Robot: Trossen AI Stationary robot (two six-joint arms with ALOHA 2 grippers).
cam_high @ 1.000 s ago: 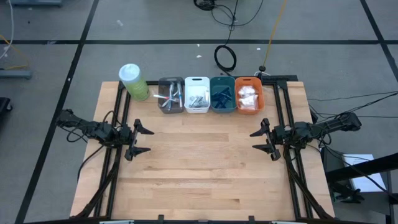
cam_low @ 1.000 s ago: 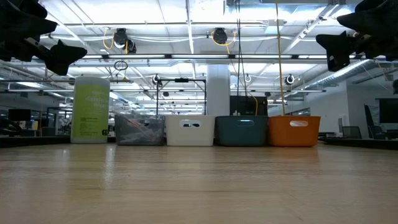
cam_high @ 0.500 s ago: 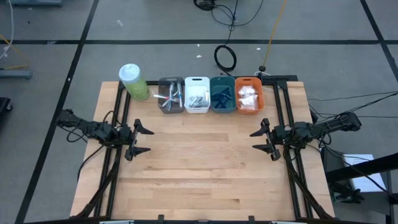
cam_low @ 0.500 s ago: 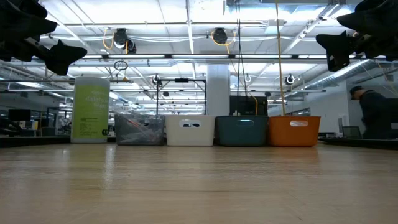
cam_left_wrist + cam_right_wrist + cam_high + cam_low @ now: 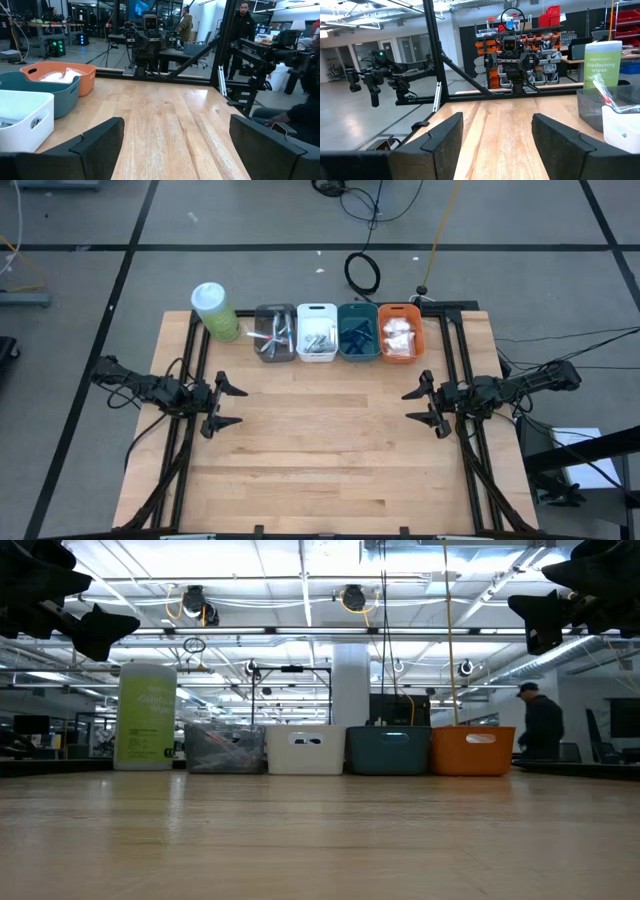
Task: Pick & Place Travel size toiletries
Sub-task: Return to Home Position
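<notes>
The travel size toiletries lie in four bins along the table's far edge. Pale sticks fill the grey bin (image 5: 275, 333) and silvery pieces the white bin (image 5: 317, 332). Dark blue pieces (image 5: 357, 332) are in the teal bin (image 5: 358, 350), and white pouches (image 5: 399, 335) in the orange bin (image 5: 402, 311). My left gripper (image 5: 240, 406) hovers open over the table's left side, pointing level toward the right. My right gripper (image 5: 408, 407) hovers open over the right side, facing it. Both are held high above the wood (image 5: 95, 625) (image 5: 545, 615), with nothing between the fingers (image 5: 97, 145) (image 5: 440, 140).
A pale-green cylinder with a white lid (image 5: 214, 311) stands left of the grey bin. Bare wood (image 5: 320, 450) spreads between and in front of the grippers. Black frame rails (image 5: 190, 360) (image 5: 455, 360) run along both sides. People stand in the room beyond (image 5: 540, 725) (image 5: 242, 15).
Both arms have kept still. In the room behind the table, a person has walked in from the right to just right of the orange bin.
</notes>
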